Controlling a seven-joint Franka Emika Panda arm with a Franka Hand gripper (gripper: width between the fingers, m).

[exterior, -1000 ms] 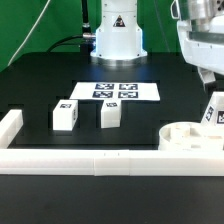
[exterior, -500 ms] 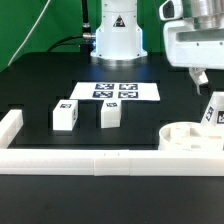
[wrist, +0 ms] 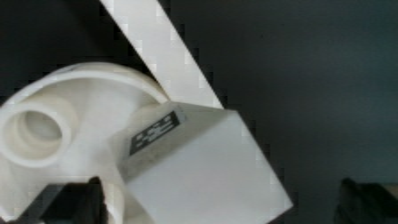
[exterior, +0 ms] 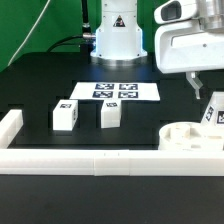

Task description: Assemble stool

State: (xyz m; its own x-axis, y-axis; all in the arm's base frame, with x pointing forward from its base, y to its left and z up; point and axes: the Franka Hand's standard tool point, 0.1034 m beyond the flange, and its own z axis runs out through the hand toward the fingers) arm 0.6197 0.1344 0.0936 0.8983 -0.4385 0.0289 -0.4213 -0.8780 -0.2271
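Observation:
The white round seat (exterior: 181,135) lies at the exterior view's right, against the border rail. One tagged white leg (exterior: 214,108) stands tilted on its far right side. Two more tagged legs (exterior: 65,115) (exterior: 110,113) stand loose on the black table. My gripper (exterior: 199,88) hangs above and just left of the standing leg, open and empty. In the wrist view the leg (wrist: 205,160) and the seat (wrist: 63,110) lie below my gripper (wrist: 217,205), with its dark fingertips (wrist: 71,200) wide apart on either side.
The marker board (exterior: 118,91) lies flat behind the loose legs. The long white border rail (exterior: 100,160) runs along the front and turns up at the exterior view's left; it also shows in the wrist view (wrist: 160,45). The robot base (exterior: 118,40) stands at the back.
My gripper has turned, staying in about the same place. The legs and seat have not moved.

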